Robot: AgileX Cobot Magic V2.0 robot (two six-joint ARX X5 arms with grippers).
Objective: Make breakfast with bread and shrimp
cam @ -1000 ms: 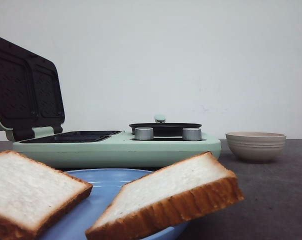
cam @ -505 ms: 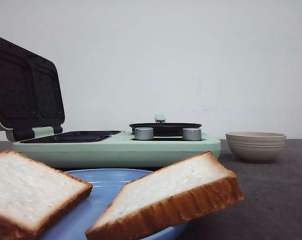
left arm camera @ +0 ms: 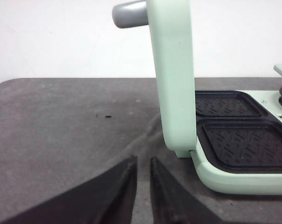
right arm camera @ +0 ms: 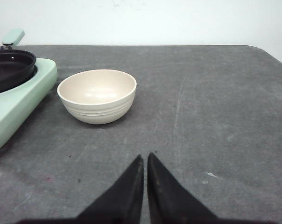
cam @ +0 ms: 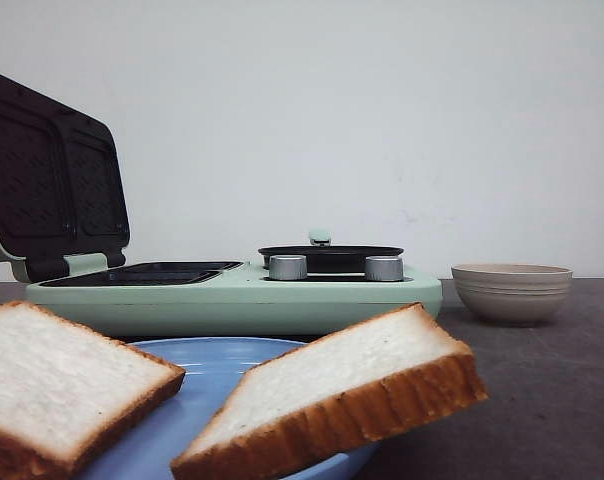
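Up front, front view: two bread slices lie on a blue plate (cam: 207,365), nearest the camera. Left slice (cam: 57,385) is tilted; right slice (cam: 332,390) is tilted, crust edge overhanging the plate rim. Behind the plate stands a mint-green sandwich maker (cam: 232,295), lid (cam: 52,175) raised, two dark grill plates exposed. Small black pan (cam: 330,256) sits on its right half behind two silver knobs (cam: 287,267). Beige ribbed bowl (cam: 511,290) stands on the dark worktop (cam: 542,400), right of the appliance, apart from it. Shrimp not seen in any view.

Left wrist view: left fingers (left arm camera: 141,186) nearly closed, narrow gap between the tips, nothing held. They hang over bare worktop just beside the raised lid and its grey handle (left arm camera: 128,13).

Right wrist view: right fingers (right arm camera: 144,179) closed tip to tip, nothing held, over worktop near the bowl, not touching it. Bowl interior looks empty.
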